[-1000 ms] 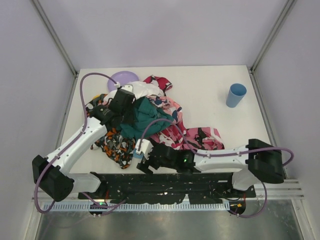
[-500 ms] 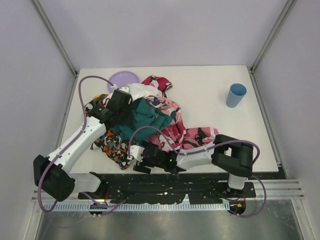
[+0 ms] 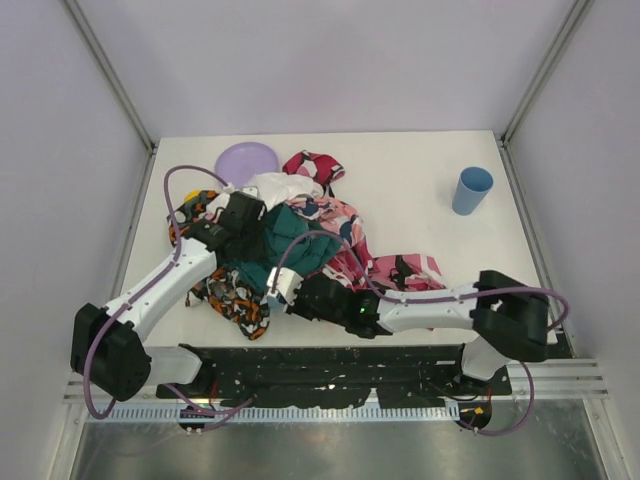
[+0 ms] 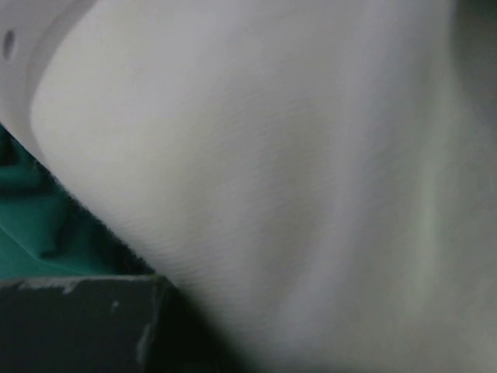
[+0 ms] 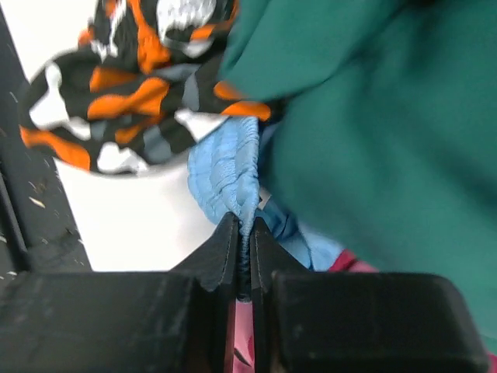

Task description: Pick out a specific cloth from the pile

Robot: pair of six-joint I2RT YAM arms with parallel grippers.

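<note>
The cloth [image 5: 225,167] is light sky-blue and pokes out from under the near edge of the pile [image 3: 300,235]. In the right wrist view it lies between the dark teal cloth [image 5: 373,116] and the orange-black patterned garment [image 5: 132,93]. My right gripper [image 5: 243,227] is shut on a bunched fold of it, low at the pile's front [image 3: 272,296]. My left gripper [image 3: 243,215] is shut and sits in the pile's left top, between teal and white garments. White fabric [image 4: 272,155] fills its wrist view, so what it pinches is hidden.
A purple plate [image 3: 248,158] lies behind the pile at the back left. A small blue cup [image 3: 471,190] stands at the back right. Pink patterned fabric [image 3: 395,272] trails right from the pile. The black front rail [image 3: 330,365] runs just below my right arm.
My right gripper has moved from the table's front edge into the pile's near side and closed on the blue cloth. My left gripper has shifted slightly toward the front.
</note>
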